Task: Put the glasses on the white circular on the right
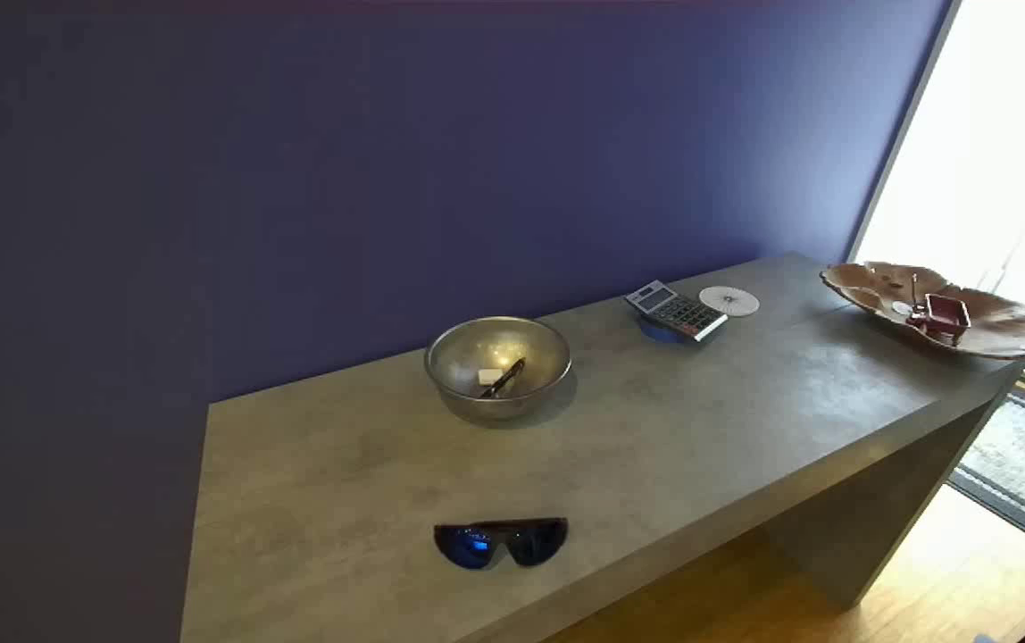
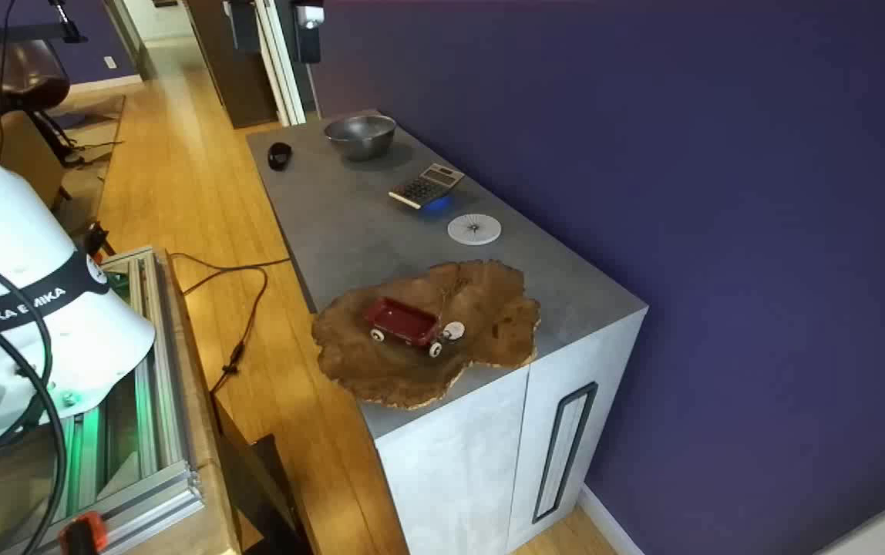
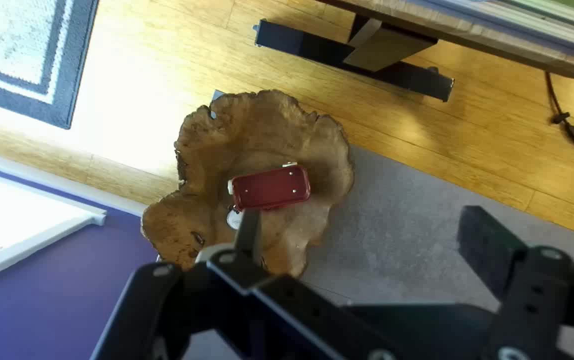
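Sunglasses lie well apart from my gripper, which is unclenched, its fingers spread wide. Between those fingers, in the wrist view, I see grey tabletop below; past one fingertip is the brown live-edge wooden platter, partly hidden by it, with a dark red toy wagon inside. In both exterior views the flat white disc rests on that tabletop, between the platter and a calculator; how near it is to my gripper I cannot tell. The calculator sits tilted on a blue object. Farther from the platter stands the round metal bowl, near the purple wall, and in an exterior view I make out a small white block and a black pen-like stick inside it. At that same end of the tabletop, near the edge opposite the wall and towards my Franka arm, are the sunglasses, their blue lenses showing in an exterior view.
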Robot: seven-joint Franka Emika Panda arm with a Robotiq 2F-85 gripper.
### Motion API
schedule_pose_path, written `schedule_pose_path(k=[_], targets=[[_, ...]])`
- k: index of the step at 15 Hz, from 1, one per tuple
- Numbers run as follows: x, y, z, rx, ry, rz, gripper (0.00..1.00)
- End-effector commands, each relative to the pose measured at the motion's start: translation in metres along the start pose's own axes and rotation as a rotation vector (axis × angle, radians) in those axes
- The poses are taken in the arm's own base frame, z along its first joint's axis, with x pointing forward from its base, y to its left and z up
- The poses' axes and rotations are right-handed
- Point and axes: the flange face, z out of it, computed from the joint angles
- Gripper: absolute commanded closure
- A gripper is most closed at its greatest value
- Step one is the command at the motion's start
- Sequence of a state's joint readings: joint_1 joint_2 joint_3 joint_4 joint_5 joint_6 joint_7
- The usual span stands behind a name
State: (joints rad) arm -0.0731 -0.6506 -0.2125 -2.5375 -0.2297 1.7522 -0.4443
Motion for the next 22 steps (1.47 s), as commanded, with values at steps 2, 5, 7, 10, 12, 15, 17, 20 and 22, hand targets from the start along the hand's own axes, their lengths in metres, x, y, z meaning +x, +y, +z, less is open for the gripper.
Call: schedule_pose_path(k=[2,5,7,10,12,15,17,20,22], targets=[[0.0,0.0,0.0,0.0,0.0,0.0,0.0],[0.0,0.0,-0.001,0.0,0.0,0.0,0.0],[0.009,-0.012,-0.001,0.005,0.018,-0.047,0.0],[0.054,-0.085,-0.002,0.026,0.089,-0.217,0.0],[0.082,-0.134,-0.003,0.048,0.117,-0.331,0.0],[0.12,-0.221,0.009,0.058,0.117,-0.5,0.0],[0.136,-0.27,0.027,0.062,0.079,-0.624,0.0],[0.126,-0.273,0.03,0.032,0.072,-0.602,0.0],[0.134,-0.275,0.035,0.035,0.059,-0.614,0.0]])
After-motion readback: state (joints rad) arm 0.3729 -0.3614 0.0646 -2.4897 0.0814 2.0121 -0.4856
